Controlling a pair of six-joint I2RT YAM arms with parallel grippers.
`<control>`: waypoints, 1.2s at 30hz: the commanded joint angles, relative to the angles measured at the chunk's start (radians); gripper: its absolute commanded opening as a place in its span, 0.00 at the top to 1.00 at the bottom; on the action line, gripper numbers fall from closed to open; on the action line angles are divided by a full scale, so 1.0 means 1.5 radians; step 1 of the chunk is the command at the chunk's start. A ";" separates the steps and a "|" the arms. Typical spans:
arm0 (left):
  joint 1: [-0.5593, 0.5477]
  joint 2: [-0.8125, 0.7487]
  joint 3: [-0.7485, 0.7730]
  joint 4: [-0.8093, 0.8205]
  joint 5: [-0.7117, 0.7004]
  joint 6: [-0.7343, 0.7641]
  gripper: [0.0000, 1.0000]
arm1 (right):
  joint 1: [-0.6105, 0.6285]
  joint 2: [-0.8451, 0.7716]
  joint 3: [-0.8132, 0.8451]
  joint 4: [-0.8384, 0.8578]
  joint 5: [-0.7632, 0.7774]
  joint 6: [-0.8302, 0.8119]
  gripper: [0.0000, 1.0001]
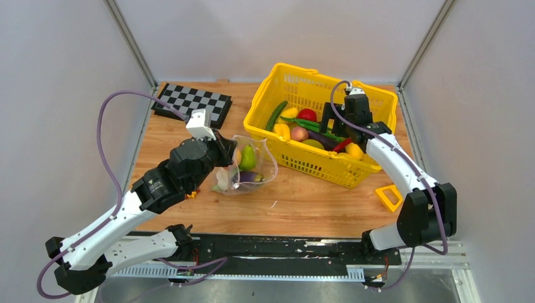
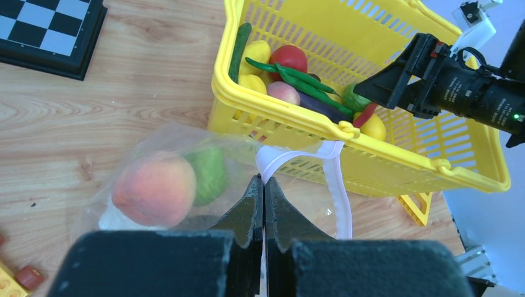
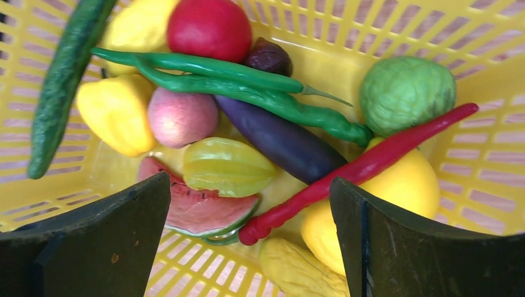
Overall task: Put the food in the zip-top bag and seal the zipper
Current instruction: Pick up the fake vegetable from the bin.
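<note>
In the left wrist view, the left end effector (image 2: pixel 264 185) hides the lower part of the zip-top bag (image 2: pixel 164 139); the chessboard (image 2: pixel 43 28) is cut off upper left.

— Where is the zip-top bag (image 1: pixel 249 167)?
— Over mid-table, left of centre, mouth gaping, zipper (image 2: pixel 337 185) unsealed; a peach (image 2: pixel 155 189) and green pear (image 2: pixel 207 173) inside.
— The other food (image 3: pixel 278 139)?
— Heaped toward the far right corner.

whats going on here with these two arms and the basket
The left tool is shut on the rim of a clear bag held up beside a yellow basket. A peach and a green fruit are already inside the bag, which is not sealed. The right tool hangs open above the basket, over a red chili and an eggplant, gripping nothing.
</note>
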 commanded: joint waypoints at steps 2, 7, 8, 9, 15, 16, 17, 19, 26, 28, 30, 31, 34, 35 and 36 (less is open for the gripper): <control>0.002 0.000 0.001 0.017 -0.010 -0.011 1.00 | -0.006 0.036 0.057 -0.047 0.068 0.006 0.00; 0.002 0.000 0.002 0.016 -0.010 -0.008 1.00 | -0.007 0.075 0.091 -0.064 0.164 0.008 0.00; 0.003 0.000 0.002 0.016 -0.010 -0.007 1.00 | -0.007 0.087 0.104 -0.087 0.189 0.017 0.00; 0.003 -0.002 0.002 0.015 -0.010 -0.007 1.00 | -0.007 0.099 0.119 -0.105 0.208 0.024 0.00; 0.002 -0.008 -0.001 0.013 -0.014 -0.007 1.00 | -0.007 0.130 0.114 -0.129 0.218 0.073 0.02; 0.002 -0.008 -0.002 0.013 -0.015 -0.007 1.00 | -0.007 0.128 0.105 -0.125 0.215 0.082 0.03; 0.003 -0.008 -0.002 0.013 -0.015 -0.007 1.00 | -0.007 0.125 0.095 -0.117 0.213 0.087 0.05; 0.002 -0.007 -0.003 0.013 -0.013 -0.007 1.00 | -0.007 0.119 0.080 -0.110 0.210 0.100 0.10; 0.003 -0.004 -0.004 0.018 -0.009 -0.007 1.00 | 0.003 0.088 0.071 -0.152 0.248 0.140 0.11; 0.002 -0.001 -0.004 0.023 -0.007 -0.005 1.00 | 0.002 0.085 0.056 -0.142 0.245 0.143 0.11; 0.003 0.002 -0.002 0.024 -0.003 -0.004 1.00 | 0.003 0.092 0.049 -0.139 0.235 0.148 0.11; 0.002 0.004 0.000 0.023 -0.001 -0.003 1.00 | 0.003 0.097 0.051 -0.142 0.229 0.154 0.11; 0.003 0.005 0.000 0.020 0.000 -0.003 1.00 | 0.003 0.119 0.055 -0.147 0.207 0.168 0.13; 0.002 0.004 -0.001 0.020 -0.002 -0.004 1.00 | 0.002 0.123 0.055 -0.145 0.199 0.171 0.14; 0.003 0.003 -0.002 0.020 -0.002 -0.004 1.00 | 0.003 0.125 0.053 -0.139 0.193 0.173 0.14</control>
